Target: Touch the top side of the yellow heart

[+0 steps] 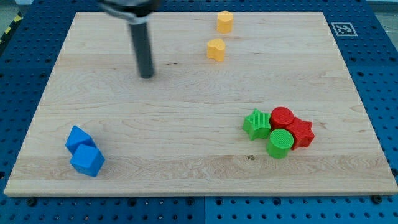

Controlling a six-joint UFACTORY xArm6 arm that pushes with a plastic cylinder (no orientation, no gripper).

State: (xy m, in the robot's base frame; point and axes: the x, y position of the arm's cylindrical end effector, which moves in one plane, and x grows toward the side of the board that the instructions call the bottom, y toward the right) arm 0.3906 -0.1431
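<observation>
The yellow heart (216, 49) lies near the view's top, right of the board's middle. A yellow hexagon block (224, 21) sits just above it, close to the board's top edge. My tip (147, 76) rests on the wooden board (186, 124), well to the left of the heart and slightly lower in the view. The tip touches no block. The dark rod rises from the tip to the view's top edge.
At the lower right a green star (257, 124), a red cylinder (282, 117), a red star (301, 132) and a green cylinder (280, 143) sit clustered together. Two blue blocks (79, 139) (87, 161) lie at the lower left. A blue pegboard surrounds the board.
</observation>
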